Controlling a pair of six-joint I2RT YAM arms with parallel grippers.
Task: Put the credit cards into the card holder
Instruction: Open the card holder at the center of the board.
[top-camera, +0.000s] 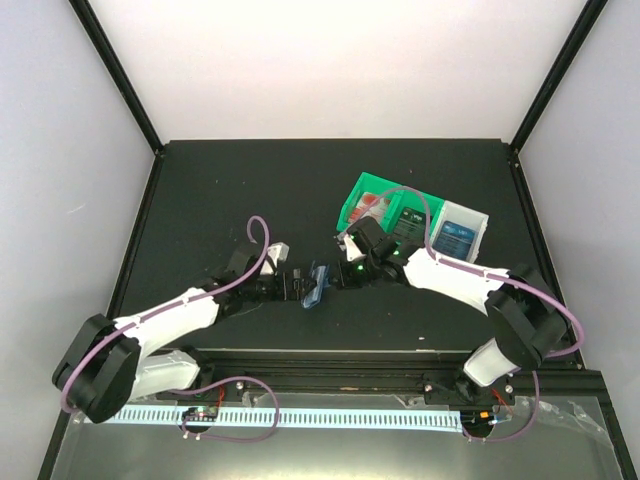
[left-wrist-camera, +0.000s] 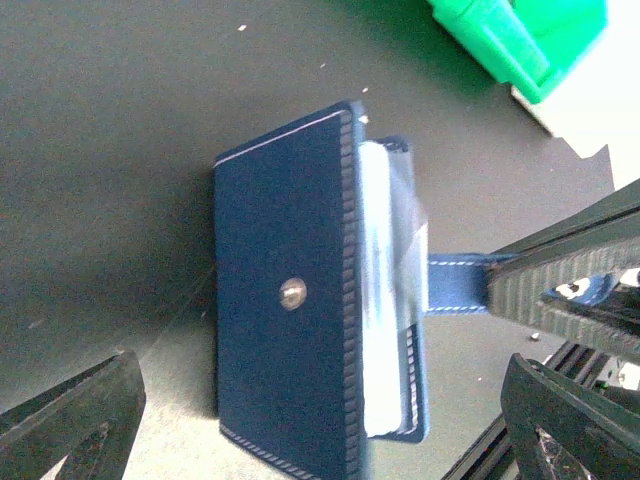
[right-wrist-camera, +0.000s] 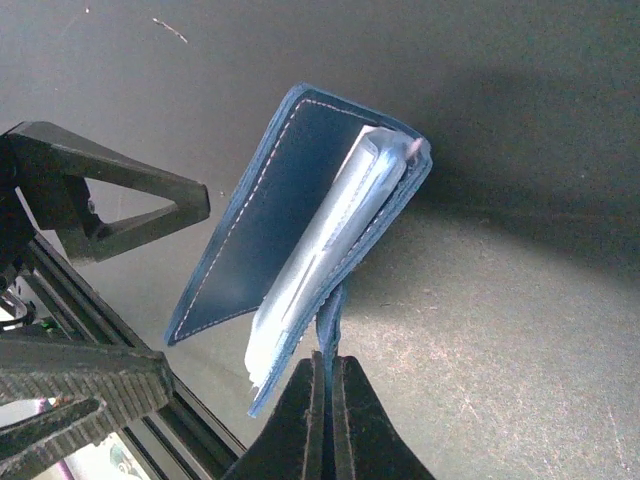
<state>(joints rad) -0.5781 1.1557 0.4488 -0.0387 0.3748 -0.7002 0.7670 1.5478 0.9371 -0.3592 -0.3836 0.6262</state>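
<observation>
The card holder (left-wrist-camera: 285, 300) is a dark navy folding wallet with pale stitching and a metal snap stud on its outer face. It is held half open on edge just above or on the bench (top-camera: 220, 190), with its clear plastic inner pockets (left-wrist-camera: 385, 300) fanned between the covers and its snap tab (left-wrist-camera: 455, 283) pinched in the closed right claw (right-wrist-camera: 325, 395). The credit cards lie well apart from it, further back on the right: a red-and-white card (top-camera: 372, 208) and a dark card (top-camera: 408, 222) in the green bin (top-camera: 362, 185), and a blue card (top-camera: 458, 238) in the white bin (top-camera: 480, 218) beside it.

One card holder (top-camera: 317, 287), two bins (top-camera: 364, 182) (top-camera: 484, 216)
</observation>
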